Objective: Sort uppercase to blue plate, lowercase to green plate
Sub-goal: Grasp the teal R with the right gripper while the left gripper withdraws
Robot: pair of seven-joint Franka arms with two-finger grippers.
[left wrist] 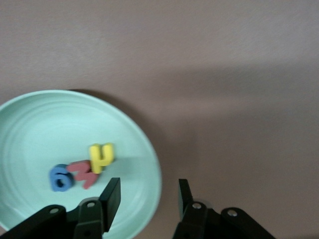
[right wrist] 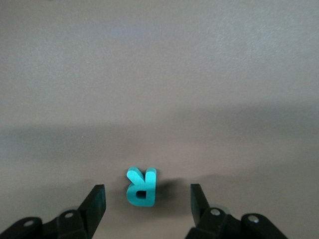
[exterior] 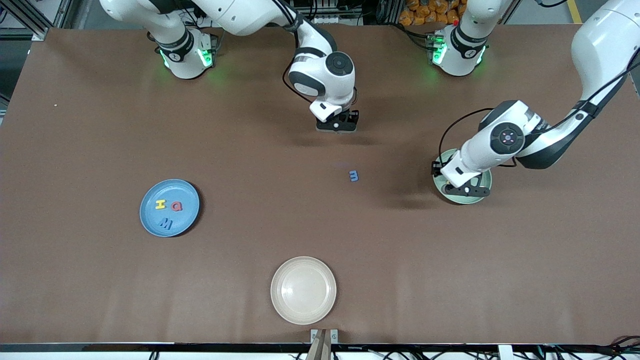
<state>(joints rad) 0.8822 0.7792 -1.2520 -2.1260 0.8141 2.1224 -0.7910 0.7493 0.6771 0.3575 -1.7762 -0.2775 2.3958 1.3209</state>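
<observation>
Brown table bears teal R (right wrist: 141, 186) flat between open right gripper (right wrist: 147, 203); left gripper (left wrist: 149, 196) open over green plate (left wrist: 30, 124).

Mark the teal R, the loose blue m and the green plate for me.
teal R (right wrist: 141, 186): right wrist view, on its stem.
blue m (exterior: 354, 175): front view, letter's middle.
green plate (left wrist: 45, 124): left wrist view, bare inner floor.

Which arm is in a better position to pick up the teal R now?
The right arm. Its open gripper hangs directly over the teal R, which lies on the table between its fingers. The left gripper is open over the green plate's rim.
</observation>
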